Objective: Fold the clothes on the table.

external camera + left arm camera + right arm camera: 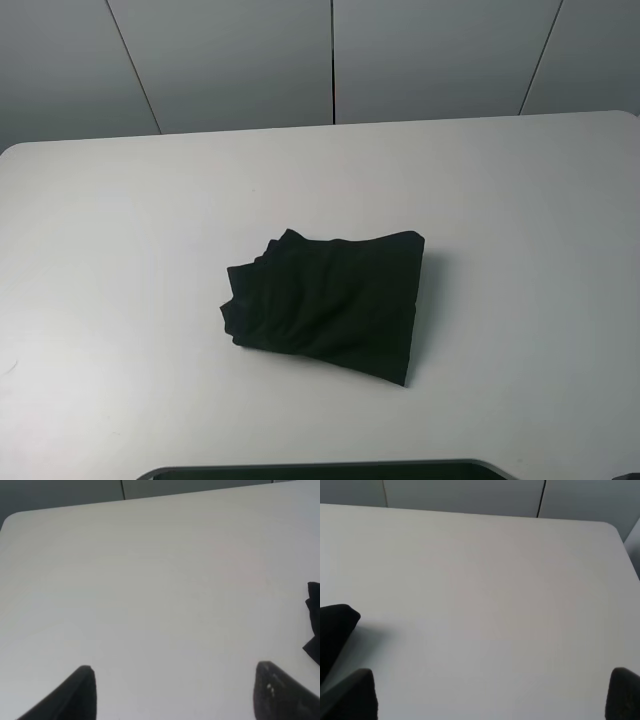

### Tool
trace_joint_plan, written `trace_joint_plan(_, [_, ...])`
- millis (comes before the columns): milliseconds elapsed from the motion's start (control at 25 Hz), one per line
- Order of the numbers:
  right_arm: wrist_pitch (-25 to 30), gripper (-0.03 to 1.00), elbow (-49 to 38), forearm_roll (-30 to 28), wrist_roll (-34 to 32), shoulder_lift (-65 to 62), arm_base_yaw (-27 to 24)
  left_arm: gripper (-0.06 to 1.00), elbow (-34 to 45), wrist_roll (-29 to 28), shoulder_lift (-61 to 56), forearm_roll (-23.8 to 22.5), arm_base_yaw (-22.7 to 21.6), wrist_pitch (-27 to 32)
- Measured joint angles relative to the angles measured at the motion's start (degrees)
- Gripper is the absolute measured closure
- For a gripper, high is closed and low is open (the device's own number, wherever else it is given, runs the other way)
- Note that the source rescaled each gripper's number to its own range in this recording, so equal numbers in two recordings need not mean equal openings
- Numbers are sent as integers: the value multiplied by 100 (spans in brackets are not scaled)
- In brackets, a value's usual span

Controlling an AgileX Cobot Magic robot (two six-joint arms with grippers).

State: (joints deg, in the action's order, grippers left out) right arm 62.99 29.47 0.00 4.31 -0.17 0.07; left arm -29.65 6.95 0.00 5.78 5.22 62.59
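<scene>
The white table stretches wide, and near its middle lies the black T-shirt, already bundled into a rough, rumpled rectangle, print hidden. It looks soft and light, likely to slump unless pinched at a corner or edge. The left gripper and right gripper both stand spread wide, holding nothing, off the cloth.

Large white smooth-topped table with rounded corners, spanning nearly the whole high view. Bearing a single black cotton T-shirt folded into a compact, rumpled bundle, well apart from every edge, somewhat nearer the near edge than the far one.
</scene>
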Motion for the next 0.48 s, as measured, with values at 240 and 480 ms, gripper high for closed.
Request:
trace_joint_plan(240, [-9, -2, 0, -45, -19, 0, 0, 11, 0, -27, 0, -9, 7, -13])
trace_joint_plan(480, [-9, -2, 0, -45, -34, 0, 0, 11, 0, -39, 0, -9, 7, -13])
